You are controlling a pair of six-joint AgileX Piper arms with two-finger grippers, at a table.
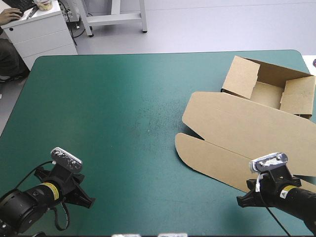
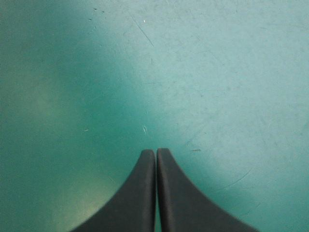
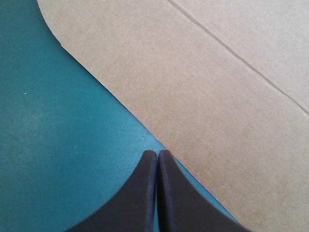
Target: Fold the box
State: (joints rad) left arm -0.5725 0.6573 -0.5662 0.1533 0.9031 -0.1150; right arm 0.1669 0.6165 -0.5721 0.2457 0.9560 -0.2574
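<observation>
Teal-green cover (image 1: 108,108), box (image 1: 242,128) walls seen only overhead

Matt brown board makes the box (image 1: 232,123), the teal-green cover (image 2: 231,72) is finely scratched, the jaws smooth

- The desk (image 1: 113,113) wore a plain teal-green cover with no pattern, flecked with fine pale scratches and specks that were thickest near its centre.
- The box (image 1: 232,143), toward three o'clock on the desk, was plain brown board without print. Its raised walls, nearer one o'clock, were the same brown, shaded darker inside.
- A thin darker crease line (image 3: 241,58) ran straight across the brown sheet ahead of the right gripper (image 3: 157,153).
- The left gripper (image 2: 155,152) had plain matte black fingers, set against bare teal-green.
- The right gripper's fingers were equally black and unmarked.
</observation>
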